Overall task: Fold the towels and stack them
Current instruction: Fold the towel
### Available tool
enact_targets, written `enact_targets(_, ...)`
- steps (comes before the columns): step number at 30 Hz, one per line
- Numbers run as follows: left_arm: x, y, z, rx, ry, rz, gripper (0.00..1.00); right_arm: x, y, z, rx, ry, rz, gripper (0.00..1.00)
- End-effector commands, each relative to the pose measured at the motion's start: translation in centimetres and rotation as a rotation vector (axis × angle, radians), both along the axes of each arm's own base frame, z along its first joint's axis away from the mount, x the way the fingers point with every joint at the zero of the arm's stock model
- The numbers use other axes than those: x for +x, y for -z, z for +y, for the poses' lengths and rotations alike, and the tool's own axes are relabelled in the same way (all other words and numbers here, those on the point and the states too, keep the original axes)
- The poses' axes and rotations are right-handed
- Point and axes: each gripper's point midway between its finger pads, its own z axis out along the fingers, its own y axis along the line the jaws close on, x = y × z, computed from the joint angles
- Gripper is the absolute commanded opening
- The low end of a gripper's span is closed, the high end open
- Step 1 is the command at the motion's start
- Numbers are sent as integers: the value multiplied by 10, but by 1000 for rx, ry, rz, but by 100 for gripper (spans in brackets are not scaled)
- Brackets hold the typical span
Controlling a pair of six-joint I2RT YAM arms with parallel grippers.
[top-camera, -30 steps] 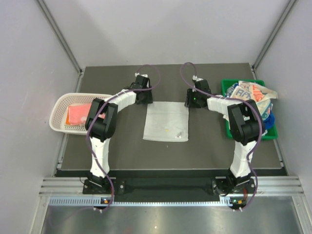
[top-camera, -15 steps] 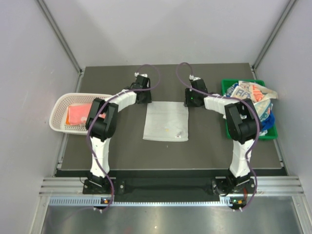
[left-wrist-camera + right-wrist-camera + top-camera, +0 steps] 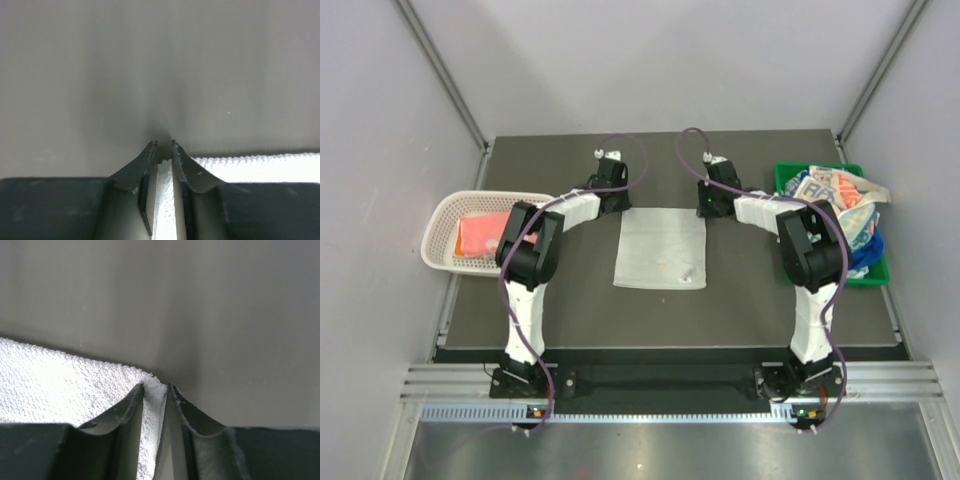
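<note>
Both arms are reached forward, wrists turned inward. One far corner of the white towel (image 3: 660, 248) is pinched by the left gripper (image 3: 164, 147), the other by the right gripper (image 3: 156, 388); the cloth is spread flat between them, toward the bases.

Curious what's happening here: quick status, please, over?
Left gripper, right gripper: each pinching a far corner of the white towel. Towel flat, unfolded. Other towels heaped in green bin, out of the way.

white towel (image 3: 260, 167) runs past the left wrist view's edge.
</note>
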Motion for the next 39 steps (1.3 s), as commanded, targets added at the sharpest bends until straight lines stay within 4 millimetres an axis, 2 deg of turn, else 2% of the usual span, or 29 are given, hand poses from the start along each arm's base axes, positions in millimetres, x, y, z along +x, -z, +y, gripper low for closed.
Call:
enact_targets(1, -30, 38, 4, 12, -1, 114, 19, 2, 6, 6, -21, -21, 13, 23)
enact_targets(7, -19, 15, 3, -15, -17, 20, 9, 9, -6, 11, -7, -37, -26, 13)
enact_targets(11, -10, -9, 1, -38, -19, -48, 2, 14, -25, 13, 17, -34, -82, 8)
enact_targets(13, -6, -17, 0, -44, -16, -68, 2, 16, -32, 14, 28, -32, -106, 8)
enact_targets(15, -2, -26, -3, -49, -9, -87, 9, 17, -34, 14, 37, -30, -114, 7)
enact_targets(16, -2, -28, -1, -43, -11, -90, 16, 18, -36, 15, 41, -32, -119, 7)
enact_targets(17, -1, -32, 0, -40, -14, -96, 29, 17, -35, 16, 42, -32, -115, 7)
enact_targets(21, -1, -38, 10, -28, -46, -93, 41, 16, -31, 16, 42, -33, -107, 7)
enact_targets(27, -8, -48, 14, -49, -61, -95, 44, 14, -26, 15, 39, -31, -95, 7)
enact_targets(31, -14, -59, 13, -79, -49, -121, 57, 13, -23, 15, 38, -30, -89, 7)
enact_targets(34, -16, -66, 8, -106, -22, -150, 60, 14, -25, 16, 41, -30, -91, 7)
enact_targets(36, -19, -71, 1, -133, 18, -153, 60, 14, -23, 15, 39, -29, -87, 7)
enact_targets(39, -23, -65, 0, -126, 33, -127, 56, 13, -22, 15, 40, -27, -85, 7)
